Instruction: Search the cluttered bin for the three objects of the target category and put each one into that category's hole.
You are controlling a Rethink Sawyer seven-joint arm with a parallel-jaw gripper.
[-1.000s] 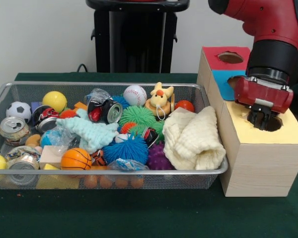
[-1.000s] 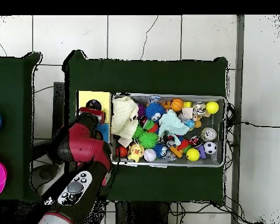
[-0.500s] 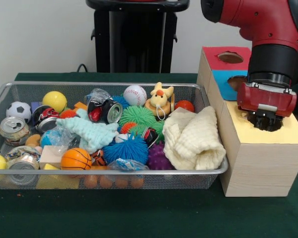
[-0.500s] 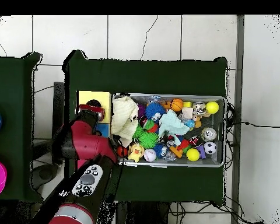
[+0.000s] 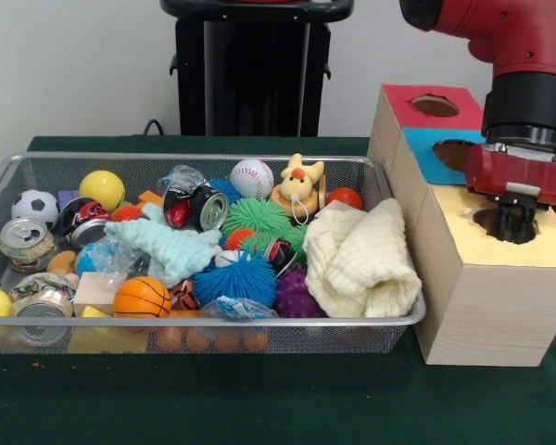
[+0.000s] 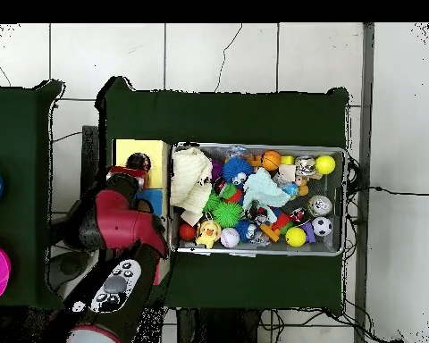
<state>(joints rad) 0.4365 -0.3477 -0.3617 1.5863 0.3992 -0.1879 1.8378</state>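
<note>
The hole (image 5: pixel 506 222) is a round dark cut-out in the yellow-topped box (image 5: pixel 486 297), right of the bin (image 5: pixel 204 324). The pincer (image 5: pixel 511 225) hangs over it; whether apart or together, I cannot tell.

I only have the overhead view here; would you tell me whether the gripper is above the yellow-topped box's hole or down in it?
Observer: In the front view the gripper reaches down to the mouth of the hole in the yellow-topped box.
Operator: Thank you. Is any cloth hanging from it?
Observer: No cloth shows on it from the front.
Operator: How high is the cream cloth sitting?
Observer: The cream waffle-knit cloth is heaped above the rim of the bin, at the end next to the boxes.
</note>
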